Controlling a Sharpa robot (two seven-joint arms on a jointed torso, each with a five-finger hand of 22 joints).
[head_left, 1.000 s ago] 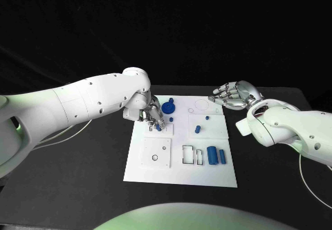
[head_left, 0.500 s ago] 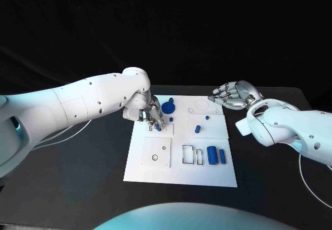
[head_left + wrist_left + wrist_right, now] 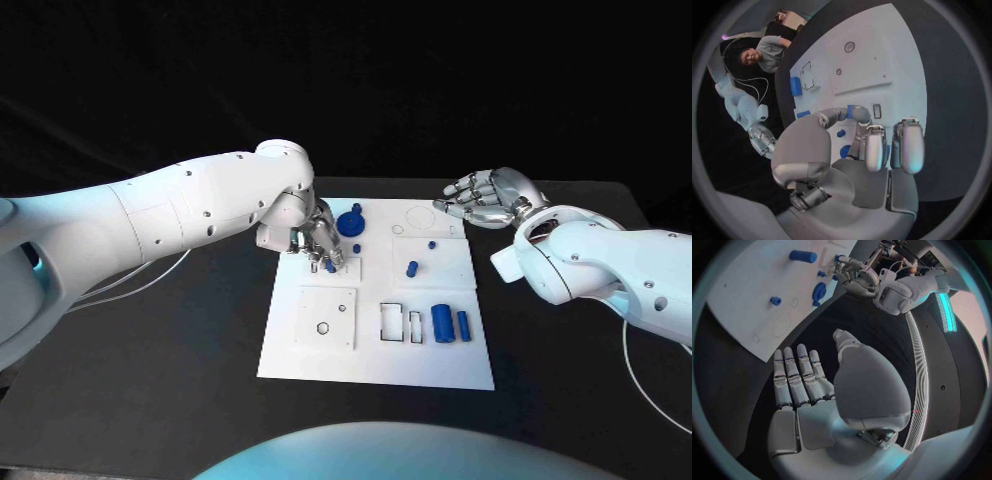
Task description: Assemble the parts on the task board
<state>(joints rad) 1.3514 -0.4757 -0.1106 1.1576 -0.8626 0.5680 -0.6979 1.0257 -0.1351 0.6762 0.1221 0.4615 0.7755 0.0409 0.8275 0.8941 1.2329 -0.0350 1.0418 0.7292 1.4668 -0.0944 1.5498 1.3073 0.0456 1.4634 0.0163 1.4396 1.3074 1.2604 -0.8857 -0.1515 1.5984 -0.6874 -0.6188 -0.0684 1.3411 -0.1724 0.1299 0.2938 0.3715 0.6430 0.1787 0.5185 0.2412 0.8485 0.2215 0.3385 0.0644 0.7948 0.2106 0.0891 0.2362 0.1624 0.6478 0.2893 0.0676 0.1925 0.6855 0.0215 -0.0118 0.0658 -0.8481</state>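
Head view: black tabletop (image 3: pixel 173 380) carrying the white task board (image 3: pixel 378 355). The left hand (image 3: pixel 312 238) is poised over the board's far left corner, its fingers (image 3: pixel 329 262) pinching a small blue peg (image 3: pixel 330 267) above the board; the right hand (image 3: pixel 488 200) hovers off the board's far right edge, fingers loosely spread and holding nothing. Nothing has moved over the last second, which suggests a pause with the peg rather than progress to another part. A blue round piece (image 3: pixel 352 222), a short piece (image 3: pixel 413 268) and two cylinders (image 3: pixel 451 325) lie loose on the board. Left wrist view adds the thumb meeting the fingers around the peg (image 3: pixel 851 111), hidden from above.
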